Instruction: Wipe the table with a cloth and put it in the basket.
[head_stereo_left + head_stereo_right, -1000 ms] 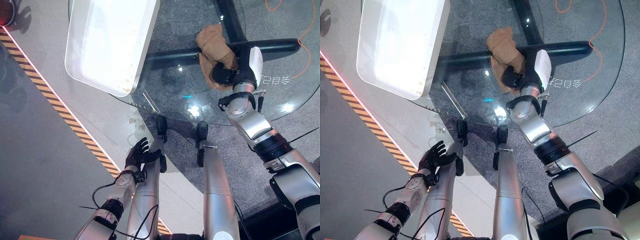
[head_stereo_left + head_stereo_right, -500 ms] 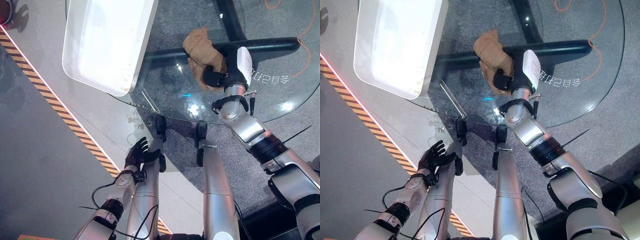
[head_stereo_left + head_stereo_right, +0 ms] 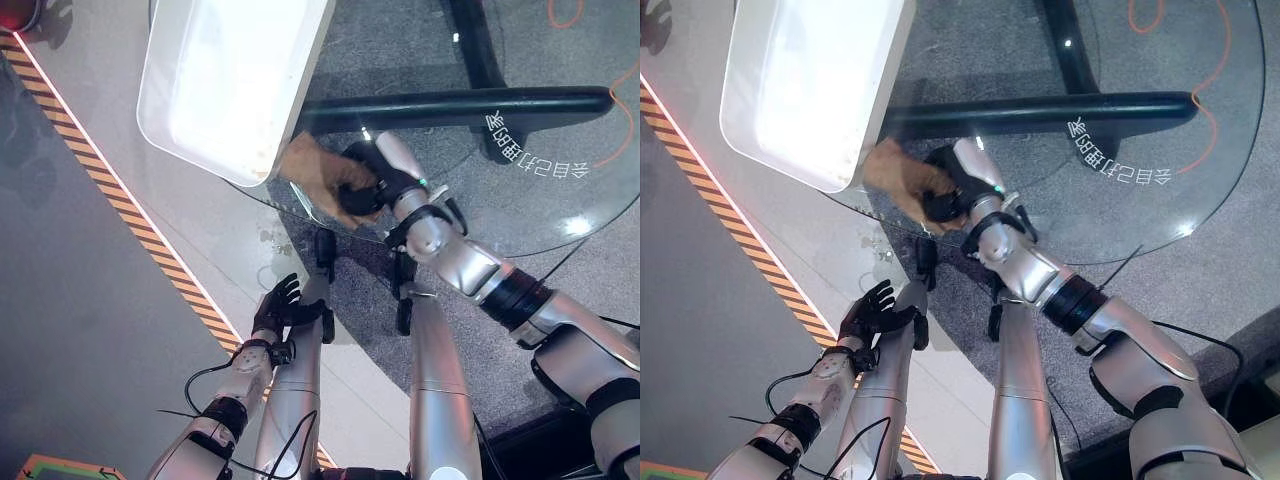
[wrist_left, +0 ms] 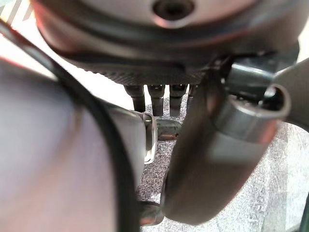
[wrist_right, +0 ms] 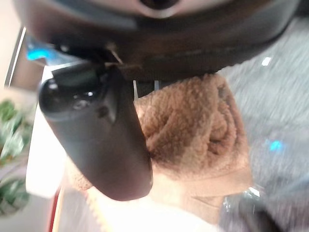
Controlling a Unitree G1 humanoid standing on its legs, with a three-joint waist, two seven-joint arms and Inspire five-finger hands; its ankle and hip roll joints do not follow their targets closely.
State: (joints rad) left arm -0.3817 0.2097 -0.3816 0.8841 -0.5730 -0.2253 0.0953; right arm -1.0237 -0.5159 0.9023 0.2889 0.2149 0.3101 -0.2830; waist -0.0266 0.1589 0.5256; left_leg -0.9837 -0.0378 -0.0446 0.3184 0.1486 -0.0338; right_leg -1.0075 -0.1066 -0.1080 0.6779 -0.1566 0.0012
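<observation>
The right robot hand (image 3: 372, 185) has its fingers curled into the brown cloth (image 3: 318, 172) at the bench's (image 3: 560, 200) near-left edge, beside the white basket (image 3: 225, 85). Lift the cloth over the basket's rim before releasing. The left robot hand (image 3: 280, 308) hangs relaxed, fingers spread.

Round glass table (image 3: 540, 215), dark crossbar base visible through top. White basket (image 3: 232, 80) on table's left part, overhanging edge. Brown cloth (image 3: 318, 175) bunched on glass near edge, just beside basket's near corner.

Grey carpet (image 3: 400, 40) w/ orange cord (image 3: 1215, 100); pale floor strip (image 3: 200, 230) edged by striped tape (image 3: 130, 215).
</observation>
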